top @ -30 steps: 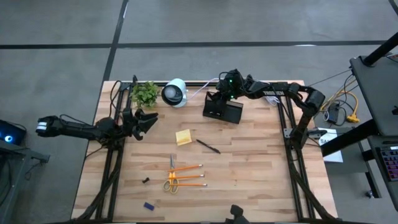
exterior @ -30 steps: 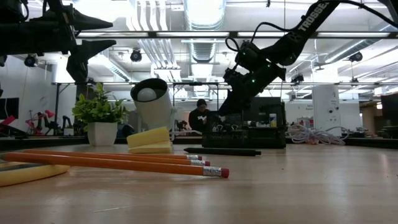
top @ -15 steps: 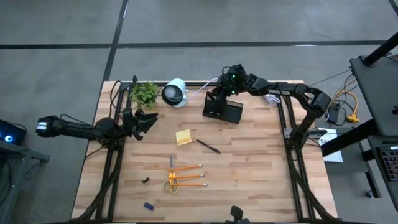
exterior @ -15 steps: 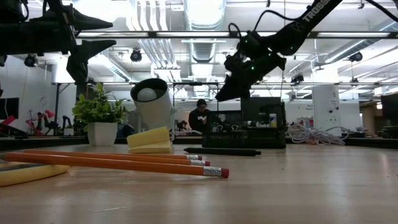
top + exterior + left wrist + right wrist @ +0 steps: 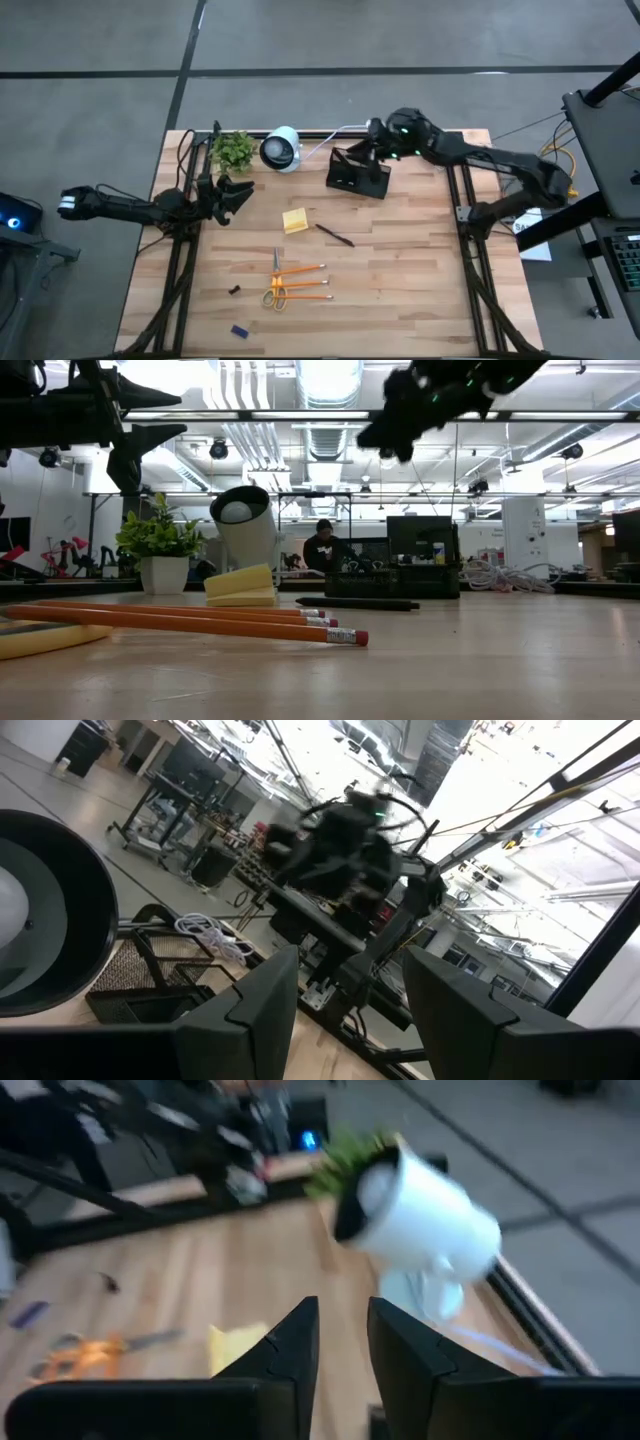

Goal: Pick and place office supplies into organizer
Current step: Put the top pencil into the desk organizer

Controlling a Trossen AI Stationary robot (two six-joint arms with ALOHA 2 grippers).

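Right tool (image 5: 372, 140) has lifted above the organizer (image 5: 358, 173), fingers narrowly apart, empty.

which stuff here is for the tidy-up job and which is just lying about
Job: black compartment organizer; yellow sticky-note pad; black pen; orange pencils; yellow-handled scissors; dark clip; blue piece.
Lying about: green potted plant; white round lamp.

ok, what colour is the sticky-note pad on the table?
Yellow. The sticky-note pad shows best in the high view, lying just left of the black pen.
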